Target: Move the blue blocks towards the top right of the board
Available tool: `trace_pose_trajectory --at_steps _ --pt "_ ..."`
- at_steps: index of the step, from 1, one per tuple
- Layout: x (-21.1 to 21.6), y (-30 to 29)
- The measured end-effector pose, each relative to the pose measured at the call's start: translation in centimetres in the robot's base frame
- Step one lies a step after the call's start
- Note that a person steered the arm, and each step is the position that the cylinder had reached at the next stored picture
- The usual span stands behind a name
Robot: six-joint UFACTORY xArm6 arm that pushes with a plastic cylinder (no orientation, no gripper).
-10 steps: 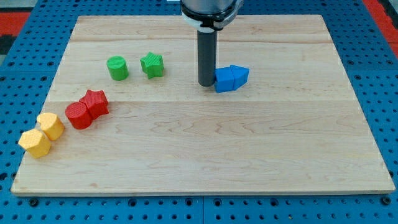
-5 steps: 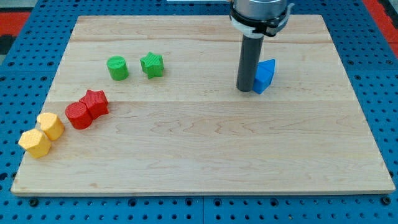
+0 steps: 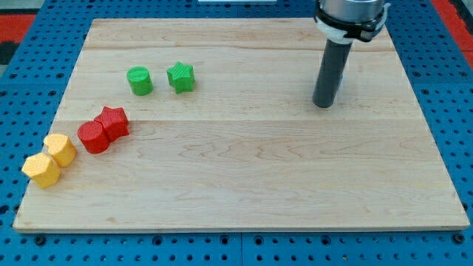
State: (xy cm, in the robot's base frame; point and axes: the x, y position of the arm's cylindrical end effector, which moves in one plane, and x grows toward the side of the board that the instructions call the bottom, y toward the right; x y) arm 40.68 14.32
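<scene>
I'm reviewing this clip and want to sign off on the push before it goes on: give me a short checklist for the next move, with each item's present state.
1. My tip on the board, inside its edges: ok, it stands in the view's upper right part.
2. Blue blocks in sight: not ok, only a faint blue sliver shows at the rod's right edge; they are hidden behind the rod.
3. Contact between my tip and the blue blocks: cannot tell.
4. Blue blocks already at the top right corner: not yet.
5. Other blocks out of the path: ok, the green cylinder, green star, red pair and yellow pair lie far to the view's left.
</scene>
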Motion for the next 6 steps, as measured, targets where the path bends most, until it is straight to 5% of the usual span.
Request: trace_pose_trajectory --at_steps 6 --pt "-13.5 0.5"
